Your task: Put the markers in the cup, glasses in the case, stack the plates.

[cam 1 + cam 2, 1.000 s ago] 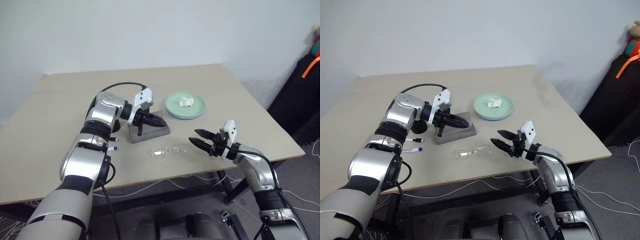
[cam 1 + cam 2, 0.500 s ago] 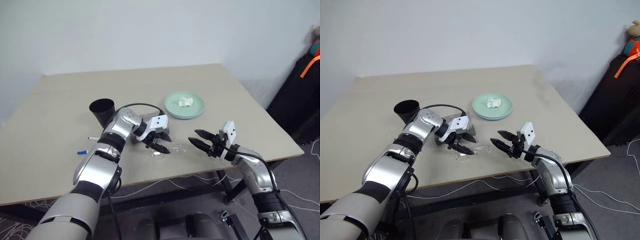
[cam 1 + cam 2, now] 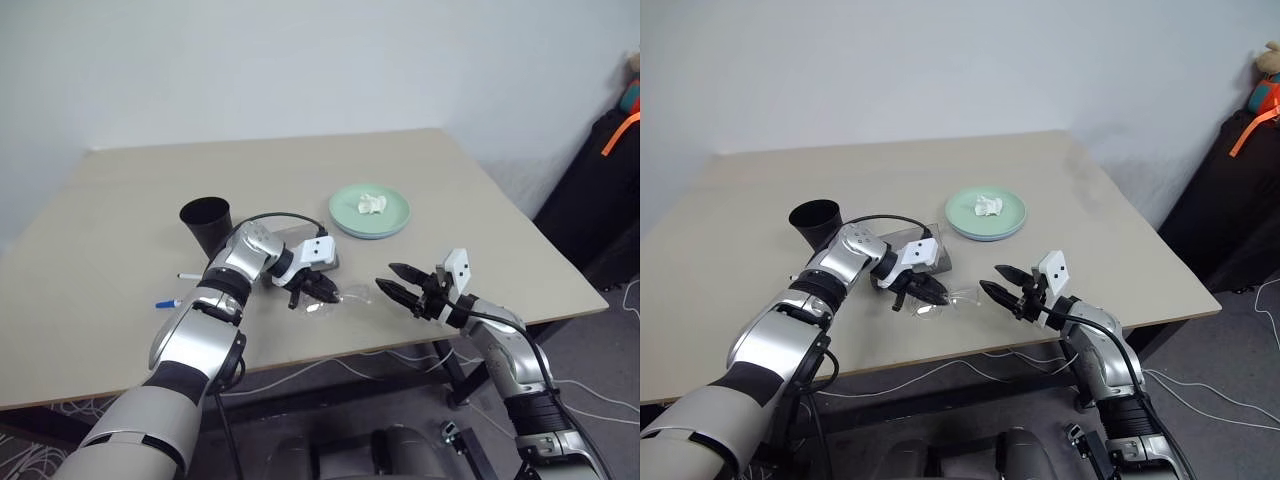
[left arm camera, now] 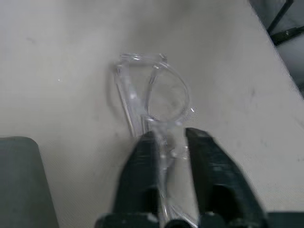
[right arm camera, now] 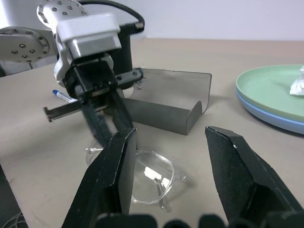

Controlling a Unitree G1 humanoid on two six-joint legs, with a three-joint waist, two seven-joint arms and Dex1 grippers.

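The left gripper (image 4: 167, 142) has its 2 black fingers pinched on the thin clear-framed glasses (image 4: 154, 97), biting at the bridge or inner rim of 1 lens while the spectacles lie on the beige table (image 3: 120, 200), just in front of the grey oblong case (image 5: 164, 107) with its translucent lid standing open. The right gripper (image 5: 168, 156) hovers level beside the glasses, its fingers spread wide and holding nothing. The risk is the grip itself: the frame is slender and slick, held near the middle, so on lifting I judge it may pivot, slip free, or flex under the pinch. The see-through arms look folded loosely and could catch the case wall on the way in, leaving the glasses propped on the rim. The case is light and may slide if nudged. Beyond it, the mint green round plastic plate (image 3: 345, 210) already sits atop the light blue one with a white paper wad (image 3: 372, 204) on it; the tall black tapered cup (image 3: 205, 222) and the 2 markers (image 3: 168, 301) lie to the left, near the left forearm, which could sweep them.
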